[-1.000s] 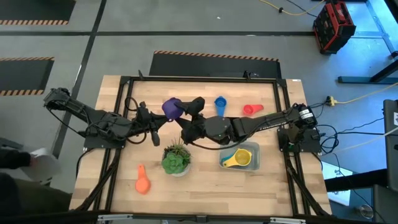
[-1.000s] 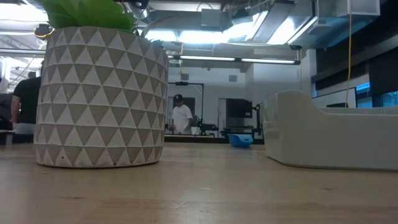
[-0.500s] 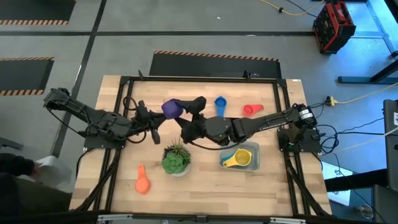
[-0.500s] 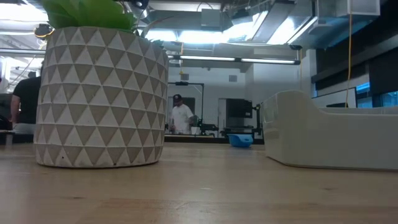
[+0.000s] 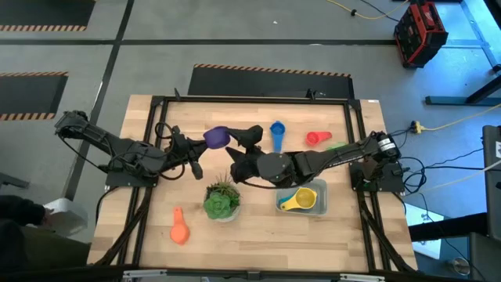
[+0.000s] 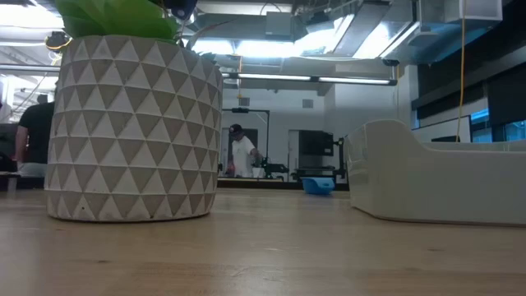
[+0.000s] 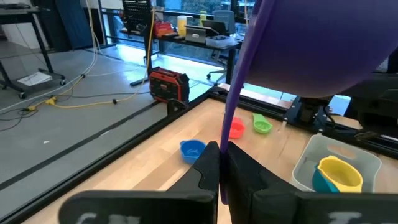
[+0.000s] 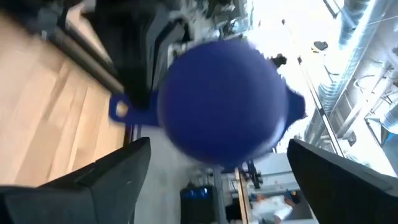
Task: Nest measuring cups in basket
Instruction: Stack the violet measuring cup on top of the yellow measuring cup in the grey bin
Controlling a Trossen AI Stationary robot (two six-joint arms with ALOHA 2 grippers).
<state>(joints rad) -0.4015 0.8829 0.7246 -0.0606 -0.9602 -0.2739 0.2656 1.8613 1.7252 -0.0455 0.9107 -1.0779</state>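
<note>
Purple cup (image 5: pixel 216 135) hangs in mid-air over the back-centre of the table (image 5: pixel 258 235), pinched by the left gripper (image 5: pixel 197 149), fingers (image 7: pixel 205 177) pressed tight on its thin handle edge w/ the bowl hanging forward — looks like a handover just done, the other arm has let go and is backing away. Right gripper (image 5: pixel 252 135) sits just beside the bowl, fingers (image 8: pixel 112 180) spread wide either side of it in the right wrist view, not touching any more as far as I can tell. Probably spread that wide b/c it has just released the cup to the left gripper.

Basket (image 5: pixel 318 205) is on the right arm's side, near the front-right, w/ a yellow cup (image 5: pixel 300 199) nested in a teal cup (image 7: pixel 324 183) already inside. The pass went from right arm to left, so the left arm has the purple cup now.

Still loose on the table: blue cup (image 5: pixel 277 129) and red cup (image 5: pixel 315 139) near the back, green cup (image 7: pixel 262 126) by the red one, orange cup (image 5: pixel 179 229) front-left. Potted plant (image 5: pixel 222 199) stands between orange cup and basket, so it's an obstacle to route around.
</note>
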